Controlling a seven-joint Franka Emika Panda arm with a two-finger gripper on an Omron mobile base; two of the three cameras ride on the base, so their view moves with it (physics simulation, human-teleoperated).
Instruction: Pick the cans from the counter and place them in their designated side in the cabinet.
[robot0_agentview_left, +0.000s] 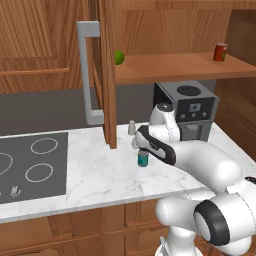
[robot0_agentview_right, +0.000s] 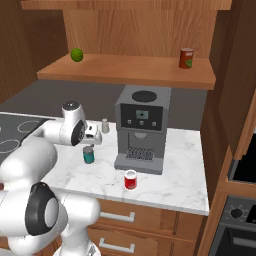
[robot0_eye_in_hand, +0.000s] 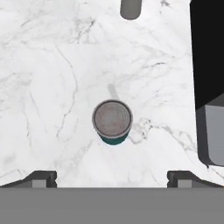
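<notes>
Hob (robot0_agentview_left: 30, 165) far left of pincer, on counter (robot0_agentview_left: 95, 175). Cabinet (robot0_agentview_left: 170, 67) door ajar above, shelf well overhead. Pincer (robot0_eye_in_hand: 112, 177) wide open, empty, pointing straight down. Teal can (robot0_eye_in_hand: 112, 120) upright on counter below and ahead, centred between fingertips, apart from them. Grey shaker (robot0_agentview_right: 105, 125) just beyond. Coffee machine (robot0_agentview_right: 140, 127) right of pincer; red can (robot0_agentview_right: 130, 179) further right, in front of it. Recommended: move forward over can, descend, keep can centred, close below rim, avoid tipping.

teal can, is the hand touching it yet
Apart. In the hand view the teal can stands on the counter between the wide-open fingertips, bare marble on both sides.
</notes>
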